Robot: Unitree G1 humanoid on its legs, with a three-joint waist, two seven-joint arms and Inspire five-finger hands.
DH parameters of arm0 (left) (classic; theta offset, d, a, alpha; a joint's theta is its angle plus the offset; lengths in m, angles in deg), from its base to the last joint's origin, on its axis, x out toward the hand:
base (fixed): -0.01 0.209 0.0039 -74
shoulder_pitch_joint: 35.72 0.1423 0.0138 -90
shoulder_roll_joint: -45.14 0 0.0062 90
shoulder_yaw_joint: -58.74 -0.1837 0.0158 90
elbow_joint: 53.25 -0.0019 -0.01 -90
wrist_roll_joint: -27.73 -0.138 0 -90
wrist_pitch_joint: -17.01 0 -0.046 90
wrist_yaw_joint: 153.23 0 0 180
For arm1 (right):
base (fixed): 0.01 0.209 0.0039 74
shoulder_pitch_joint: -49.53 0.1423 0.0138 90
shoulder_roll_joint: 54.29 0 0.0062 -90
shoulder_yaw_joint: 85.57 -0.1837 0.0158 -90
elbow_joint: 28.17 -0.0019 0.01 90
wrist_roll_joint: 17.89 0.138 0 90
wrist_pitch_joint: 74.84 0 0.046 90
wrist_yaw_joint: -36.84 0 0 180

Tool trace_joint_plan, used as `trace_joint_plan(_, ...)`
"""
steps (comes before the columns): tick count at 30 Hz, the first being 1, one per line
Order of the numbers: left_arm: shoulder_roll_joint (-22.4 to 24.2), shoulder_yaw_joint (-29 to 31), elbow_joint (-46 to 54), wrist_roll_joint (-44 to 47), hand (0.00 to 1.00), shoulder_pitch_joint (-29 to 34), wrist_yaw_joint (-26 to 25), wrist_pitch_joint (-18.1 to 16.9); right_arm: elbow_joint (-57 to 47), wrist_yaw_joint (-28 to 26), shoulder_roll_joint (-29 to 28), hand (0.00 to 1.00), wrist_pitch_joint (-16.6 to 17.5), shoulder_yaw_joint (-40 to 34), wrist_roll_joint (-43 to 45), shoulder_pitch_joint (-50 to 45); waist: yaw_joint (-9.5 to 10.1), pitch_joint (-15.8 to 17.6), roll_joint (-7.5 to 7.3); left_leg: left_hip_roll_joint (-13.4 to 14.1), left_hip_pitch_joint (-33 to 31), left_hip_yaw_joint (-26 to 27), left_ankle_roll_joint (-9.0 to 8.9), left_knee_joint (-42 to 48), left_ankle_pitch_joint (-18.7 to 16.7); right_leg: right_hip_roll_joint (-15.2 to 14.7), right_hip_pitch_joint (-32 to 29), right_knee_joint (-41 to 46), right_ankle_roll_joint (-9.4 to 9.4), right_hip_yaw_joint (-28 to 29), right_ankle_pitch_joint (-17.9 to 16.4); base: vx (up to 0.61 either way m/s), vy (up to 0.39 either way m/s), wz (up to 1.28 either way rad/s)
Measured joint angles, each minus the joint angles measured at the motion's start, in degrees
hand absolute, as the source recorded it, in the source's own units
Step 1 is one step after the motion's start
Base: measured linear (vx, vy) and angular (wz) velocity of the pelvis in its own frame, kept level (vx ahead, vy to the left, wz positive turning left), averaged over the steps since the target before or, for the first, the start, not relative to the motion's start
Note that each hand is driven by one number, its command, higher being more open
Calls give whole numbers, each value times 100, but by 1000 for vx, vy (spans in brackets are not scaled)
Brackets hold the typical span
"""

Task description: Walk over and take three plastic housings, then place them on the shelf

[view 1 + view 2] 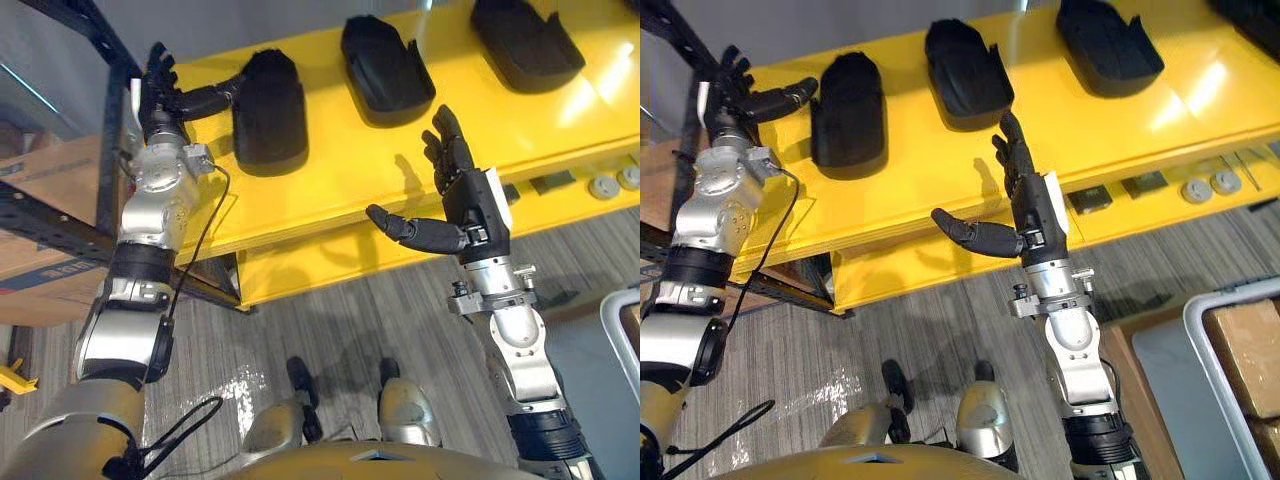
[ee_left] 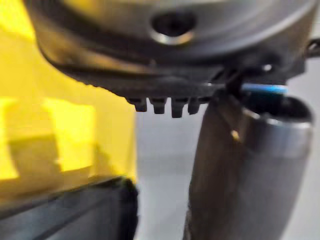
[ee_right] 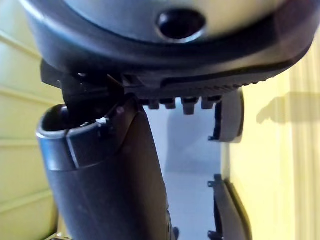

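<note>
Bench (image 1: 330, 190): glossy yellow, carrying at least four black plastic shells in a row, among them left housing (image 1: 268, 110), middle housing (image 1: 385, 70), right housing (image 1: 525, 40).
Left robot hand (image 1: 160, 95): fingers straight and apart, thumb at the left housing's edge.
Right robot hand (image 1: 465, 200): fingers apart, empty, over the bench's front.
Floor (image 1: 330, 320): grey striped planks.
Shelf (image 1: 50, 228): black metal frame, left of the bench.

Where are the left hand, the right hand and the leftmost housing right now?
left hand (image 1: 160, 88): left eye view, on its palm.
right hand (image 1: 455, 182): left eye view, on its palm.
leftmost housing (image 1: 270, 110): left eye view, middle of its black top.
</note>
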Motion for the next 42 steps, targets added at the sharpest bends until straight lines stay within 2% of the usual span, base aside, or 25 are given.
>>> trace_joint_plan(2,-8,125,388,-272,100,300,-113,-303,161,170,3,100,-1,1,11,39,50,-300,16,-26,9,-167,3,-23,20,-9,154,-89,-2,-184,-2,4,2,33)
trace_joint_plan(4,-10,235,548,-664,100,484,-239,-435,283,224,28,100,-33,-15,36,83,145,-487,36,-37,25,-219,5,-27,22,-16,232,-142,-3,-247,-3,-27,20,19)
trace_joint_plan(8,-59,504,856,-1301,100,1036,-402,-743,720,138,313,100,-260,-52,35,390,256,-670,76,-69,63,-299,-22,-31,3,-50,389,-243,-1,-411,-3,-56,34,14)
trace_joint_plan(10,0,369,1309,-1296,100,1364,-48,-863,1034,45,448,100,-456,-108,63,699,278,-685,75,-76,60,-312,-4,-32,23,-56,443,-328,40,-462,27,-71,42,6)
trace_joint_plan(14,476,237,2595,-1293,100,2506,852,-1015,1748,-5,541,100,-951,-479,83,1394,360,-717,92,-89,9,-479,11,-32,110,-41,545,-446,52,-644,95,-24,22,20)
trace_joint_plan(15,548,210,2685,-1292,100,2644,981,-1014,1825,2,578,100,-1026,-503,84,1482,380,-731,102,-88,-17,-518,12,-32,130,-37,544,-453,47,-688,113,-5,0,30)
trace_joint_plan(17,731,86,2745,-1237,100,3017,1562,-1003,2052,40,768,100,-1311,-520,150,1833,520,-742,113,-75,-75,-621,20,-32,189,1,566,-516,36,-782,163,-9,-5,25)
trace_joint_plan(19,739,21,2745,-1221,100,3211,1932,-991,2305,69,801,100,-1453,-525,260,2200,579,-743,114,-74,-141,-710,16,-32,231,13,565,-547,29,-846,190,-21,0,22)
trace_joint_plan(24,743,-337,2749,-1066,100,3205,2584,-992,3163,93,912,100,-1611,-476,550,3259,863,-737,106,-70,-323,-797,23,-31,292,70,520,-750,26,-873,334,-18,10,8)
trace_joint_plan(29,725,-517,2693,-831,100,2936,2871,-999,3982,44,948,100,-1608,-405,982,4374,959,-550,55,-49,-645,-926,40,-28,424,103,249,-699,0,-996,380,-33,1,13)
trace_joint_plan(31,723,-523,2567,-817,100,2660,2942,-1075,4322,75,985,100,-1605,-399,992,4931,988,-268,58,-38,-677,-932,32,-27,446,97,174,-586,-10,-996,373,-51,-12,8)
trace_joint_plan(34,712,-535,2313,-778,100,2213,2945,-1114,4599,144,1163,100,-1603,-285,1027,5526,1109,-65,83,-19,-903,-923,33,-15,519,97,-85,-479,-14,-1006,371,-36,-22,7)
trace_joint_plan(40,685,-534,2280,-336,100,2149,2858,-1368,5340,466,1169,100,-1687,-230,1015,6201,1117,268,99,-75,-938,-1011,56,2,550,7,-213,-163,-33,-1004,254,40,-28,9)
trace_joint_plan(42,685,-533,2289,-183,100,2148,2818,-1425,5547,560,1172,100,-1718,-225,954,6392,1122,380,176,-93,-937,-1026,78,3,566,-35,-276,1,-40,-997,182,32,-35,5)
